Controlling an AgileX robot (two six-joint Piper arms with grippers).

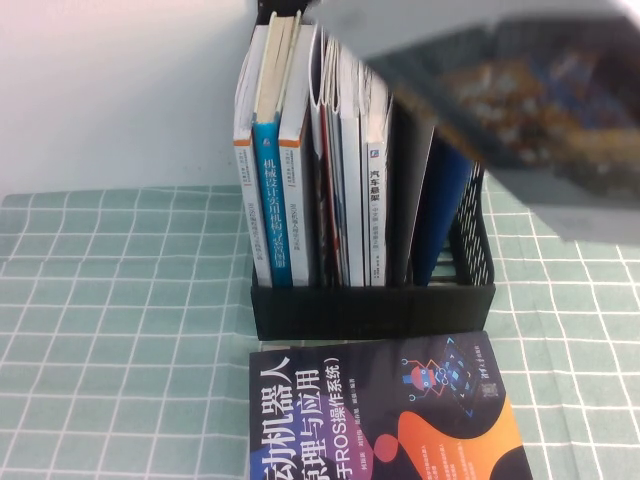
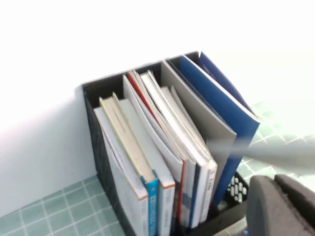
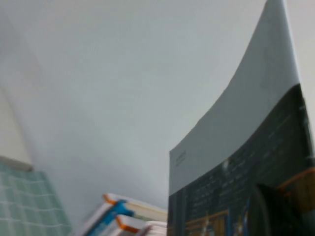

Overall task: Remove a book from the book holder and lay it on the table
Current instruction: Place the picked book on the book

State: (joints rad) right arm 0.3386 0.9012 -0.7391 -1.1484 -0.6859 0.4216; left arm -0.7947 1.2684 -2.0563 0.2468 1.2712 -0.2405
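Note:
The book (image 1: 510,90), grey-white with a dark photo, hangs blurred in the air above the right end of the black book holder (image 1: 370,310). In the right wrist view its cover (image 3: 236,162) fills the right part of the frame, and my right gripper (image 3: 278,214) is shut on its lower part, with one dark finger (image 3: 266,211) lying over the cover. The right gripper is hidden in the high view. My left gripper (image 2: 278,189) is shut and empty high above the table. The table (image 1: 120,330) has a pale green gridded cloth.
A dark navy book with an orange swirl (image 1: 385,420) lies flat in front of the holder. Several upright books (image 1: 290,160) and a blue folder (image 1: 445,210) stand in the holder. A white wall is behind.

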